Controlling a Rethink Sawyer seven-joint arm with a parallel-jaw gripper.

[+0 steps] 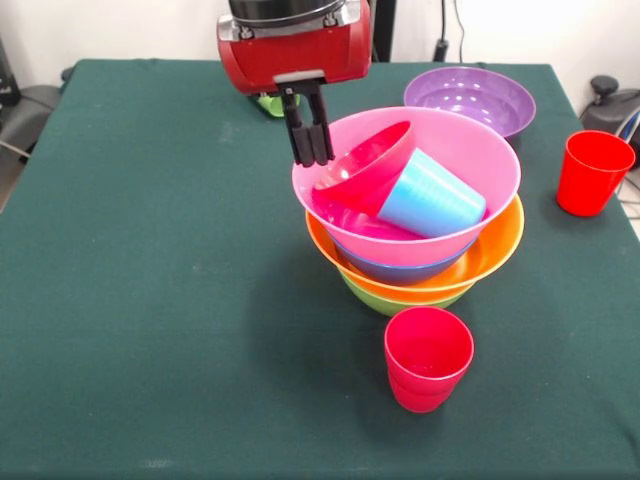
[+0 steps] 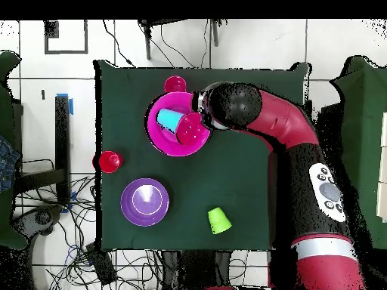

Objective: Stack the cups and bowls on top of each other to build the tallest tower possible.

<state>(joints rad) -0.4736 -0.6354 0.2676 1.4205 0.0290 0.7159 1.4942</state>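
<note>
- Gripper point(image 1: 311, 155) hangs at the pink bowl's point(image 1: 480, 150) rim, its fingers pressed together and holding nothing.
- The tower point(image 1: 415, 265) stands mid-table; the red bowl point(image 1: 365, 165) leans tilted inside, just beside the fingertips, against the blue cup point(image 1: 430, 197).

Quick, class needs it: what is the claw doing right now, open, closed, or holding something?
Claw: closed, fingers together at the rim of the pink bowl, beside the small red bowl; it holds nothing.

Small red bowl point(image 1: 365, 168) and blue cup point(image 1: 432, 197) crowd the pink bowl point(image 1: 490, 160)
</note>
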